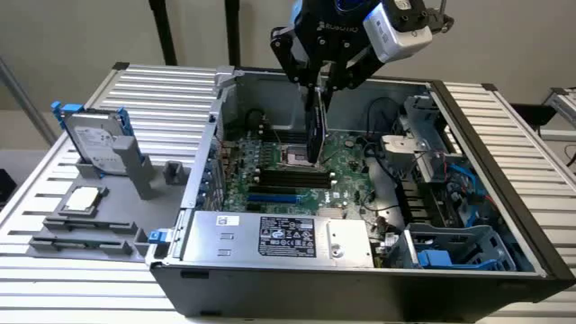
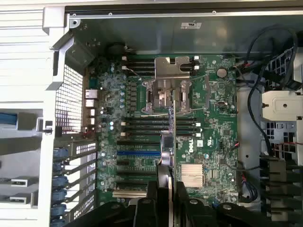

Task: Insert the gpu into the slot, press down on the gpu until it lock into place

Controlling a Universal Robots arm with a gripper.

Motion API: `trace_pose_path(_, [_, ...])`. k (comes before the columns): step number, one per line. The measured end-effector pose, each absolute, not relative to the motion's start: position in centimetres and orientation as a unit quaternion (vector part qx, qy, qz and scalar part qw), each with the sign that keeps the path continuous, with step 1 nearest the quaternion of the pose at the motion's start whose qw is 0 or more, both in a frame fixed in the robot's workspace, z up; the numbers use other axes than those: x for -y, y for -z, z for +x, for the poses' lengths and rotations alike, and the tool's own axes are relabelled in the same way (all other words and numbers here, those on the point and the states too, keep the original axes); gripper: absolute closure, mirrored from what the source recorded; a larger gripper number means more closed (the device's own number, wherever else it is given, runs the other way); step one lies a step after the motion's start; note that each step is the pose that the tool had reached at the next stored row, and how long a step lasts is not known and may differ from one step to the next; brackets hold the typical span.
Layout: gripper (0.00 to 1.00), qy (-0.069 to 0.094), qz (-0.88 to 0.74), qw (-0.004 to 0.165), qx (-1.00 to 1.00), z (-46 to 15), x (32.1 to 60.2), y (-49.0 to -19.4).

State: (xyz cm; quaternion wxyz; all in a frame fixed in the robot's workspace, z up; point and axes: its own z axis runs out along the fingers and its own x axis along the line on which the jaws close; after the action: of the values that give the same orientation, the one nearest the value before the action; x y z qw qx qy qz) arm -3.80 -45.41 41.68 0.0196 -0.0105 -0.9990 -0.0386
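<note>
Pincer [image 1: 318,89] clamped on the gpu [image 1: 314,129]; card hangs upright, edge-on, above the green board, over the black memory slots [image 1: 293,179]; blue slot [image 1: 272,199] bare, nearer the silver power-supply box [image 1: 270,237]; card not seated.

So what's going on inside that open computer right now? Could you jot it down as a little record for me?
Setting: open computer case lying on a slatted table
Gripper: gripper closed on the gpu
Gpu: held upright, seen edge-on, over the green motherboard, not seated
Slot: blue slot empty, apart from the card
Nearby: silver power supply at the case's near edge; hard drive standing on the table at the exterior view's left
</note>
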Motion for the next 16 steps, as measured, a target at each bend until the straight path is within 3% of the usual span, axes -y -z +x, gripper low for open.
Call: trace_pose_path(16, [0.74,0.039,-0.004,0.019,0.999,-3.8,45.38,-41.64])
